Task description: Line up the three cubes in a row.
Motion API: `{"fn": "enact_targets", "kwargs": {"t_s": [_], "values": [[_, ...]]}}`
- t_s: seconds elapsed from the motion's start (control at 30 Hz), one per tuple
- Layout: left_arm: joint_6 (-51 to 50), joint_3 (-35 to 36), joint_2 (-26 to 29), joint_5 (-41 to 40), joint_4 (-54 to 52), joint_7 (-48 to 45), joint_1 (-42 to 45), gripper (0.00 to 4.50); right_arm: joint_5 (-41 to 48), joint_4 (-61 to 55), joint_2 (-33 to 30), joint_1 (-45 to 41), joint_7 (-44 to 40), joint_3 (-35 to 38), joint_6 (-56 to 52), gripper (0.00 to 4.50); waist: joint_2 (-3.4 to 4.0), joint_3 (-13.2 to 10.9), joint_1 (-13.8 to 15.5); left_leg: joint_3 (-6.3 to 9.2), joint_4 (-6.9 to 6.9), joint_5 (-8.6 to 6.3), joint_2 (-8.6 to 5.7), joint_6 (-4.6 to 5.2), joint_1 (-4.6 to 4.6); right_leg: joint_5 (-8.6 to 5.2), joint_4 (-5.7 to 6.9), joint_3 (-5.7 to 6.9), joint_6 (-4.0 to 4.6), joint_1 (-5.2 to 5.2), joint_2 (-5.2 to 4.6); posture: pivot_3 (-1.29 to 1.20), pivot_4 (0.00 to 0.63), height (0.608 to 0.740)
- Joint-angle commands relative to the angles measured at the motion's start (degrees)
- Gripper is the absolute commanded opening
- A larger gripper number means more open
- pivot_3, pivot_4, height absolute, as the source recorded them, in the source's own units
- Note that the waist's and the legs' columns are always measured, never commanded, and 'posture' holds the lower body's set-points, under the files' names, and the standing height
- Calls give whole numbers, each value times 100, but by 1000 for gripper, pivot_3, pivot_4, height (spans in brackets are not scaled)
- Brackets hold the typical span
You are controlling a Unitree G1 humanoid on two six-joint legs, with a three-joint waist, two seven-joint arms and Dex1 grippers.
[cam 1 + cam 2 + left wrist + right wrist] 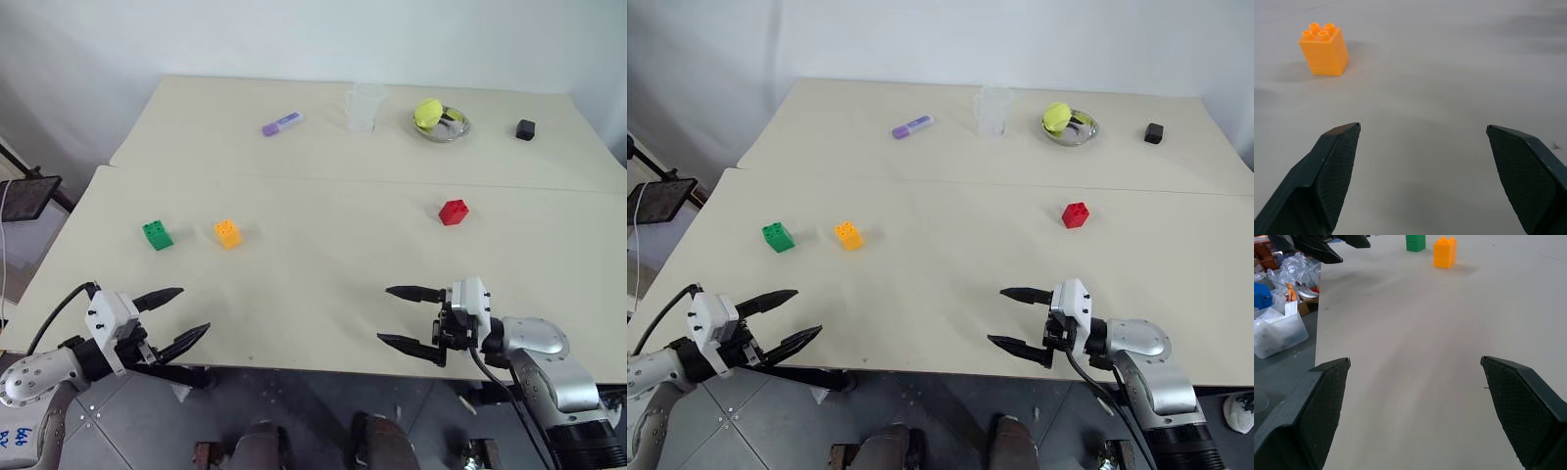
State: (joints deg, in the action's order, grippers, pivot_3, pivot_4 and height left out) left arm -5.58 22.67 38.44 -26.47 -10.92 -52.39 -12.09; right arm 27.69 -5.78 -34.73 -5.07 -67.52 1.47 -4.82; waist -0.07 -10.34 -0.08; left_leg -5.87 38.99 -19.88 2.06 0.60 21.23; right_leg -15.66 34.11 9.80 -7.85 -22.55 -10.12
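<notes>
Fingers on both arms stand spread wide and grasp nothing: the left gripper [176, 315] hangs over the near left edge of the pale worktop [313, 274], the right gripper [409, 317] over the near edge right of centre, each pair of black fingers [1332, 166] pointing inward across the surface. Two of the cubes already sit side by side on the left half: the small green plastic studded cube [157, 235] lies farthest left, and the orange-yellow plastic studded cube [227, 234] rests just to its right, apart from it but close, both at about the same depth. The small red plastic studded cube [454, 211] lies well apart from them, on the right half and slightly farther back. That gap is what the coming move turns on. The red cube lies beyond the right gripper, slightly to the right of its fingertips, so the right arm looks clearly the nearer one to fetch it. It would then have to travel leftward to land in line with the other two. The left wrist view shows the orange-yellow cube ahead of the left fingers, with bare worktop between them.
</notes>
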Motion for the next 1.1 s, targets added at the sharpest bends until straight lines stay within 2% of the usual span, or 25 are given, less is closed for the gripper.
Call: {"fn": "enact_targets", "kwargs": {"t_s": [0.03, 0.2, 0.3, 0.5, 0.6, 0.7, 0.83, 0.97, 1.1], "values": [[70, 113, 24, 25, -14, 85, 55, 4359, 43, -79, 57, -22, 81, 101, 93, 4500, 0, 0, 3, 0, 0, 0, 0, 0, 0, 0, 0, 0, 0, 0, 0, 0, 150, 740], [-154, -398, -6, -217, -399, -170, 390, 4359, 161, -263, 359, 279, 1358, 1066, 23, 4500, 0, 0, 47, -1, 3, -1, -3, 1, 4, 0, 1, -1, 0, 0, -1, 0, 150, 740], [-235, -861, -372, -385, -696, -20, 910, 4359, 65, -111, 531, 580, 2181, 1830, 211, 4500, 1, 1, 139, -7, 4, -1, -5, 2, 4, 1, -1, -5, -2, 1, -1, 0, 150, 740], [-440, -1458, -1075, -490, -646, 269, 1700, 4359, -369, 186, 853, 667, 3454, 2379, 385, 4500, 10, 7, 111, -53, 8, 1, -2, -1, -5, 1, 8, -20, -2, 2, 5, 0, 150, 740], [-695, -1497, -1124, -651, -558, 198, 1872, 4359, -612, 291, 774, -67, 4125, 2171, -222, 4500, 14, 7, -36, -68, 8, 0, 6, -2, -8, 1, 10, -37, -2, -4, 14, 0, 150, 740], [-838, -1543, -1051, -682, -498, 87, 1938, 4359, -846, 701, 528, -1129, 4446, 1853, -918, 4500, 23, 6, -158, -84, 8, 1, 12, -2, -16, 1, 18, -63, 0, -14, 20, 0, 150, 740], [-817, -1575, -1024, -583, -373, 41, 2018, 4359, -1202, 1621, 317, -2331, 4674, 1417, -1695, 4500, 25, 5, -146, -87, 9, -1, 27, -8, -14, 0, 36, -64, 1, -26, 30, 0, 150, 740], [-732, -1614, -996, -467, -300, 1, 1962, 4359, -1533, 3026, 394, -3546, 4701, 973, -1975, 4500, 25, 5, -138, -83, 10, -4, 33, -12, -3, 0, 33, -58, 1, -28, 36, 0, 150, 740], [-663, -1604, -1013, -407, -331, 53, 1876, 4359, -1845, 4182, 443, -4090, 4748, 743, -1595, 4500, 25, 5, -144, -85, 10, -4, 33, -12, 0, 0, 28, -57, 1, -28, 37, 0, 150, 740]]}}
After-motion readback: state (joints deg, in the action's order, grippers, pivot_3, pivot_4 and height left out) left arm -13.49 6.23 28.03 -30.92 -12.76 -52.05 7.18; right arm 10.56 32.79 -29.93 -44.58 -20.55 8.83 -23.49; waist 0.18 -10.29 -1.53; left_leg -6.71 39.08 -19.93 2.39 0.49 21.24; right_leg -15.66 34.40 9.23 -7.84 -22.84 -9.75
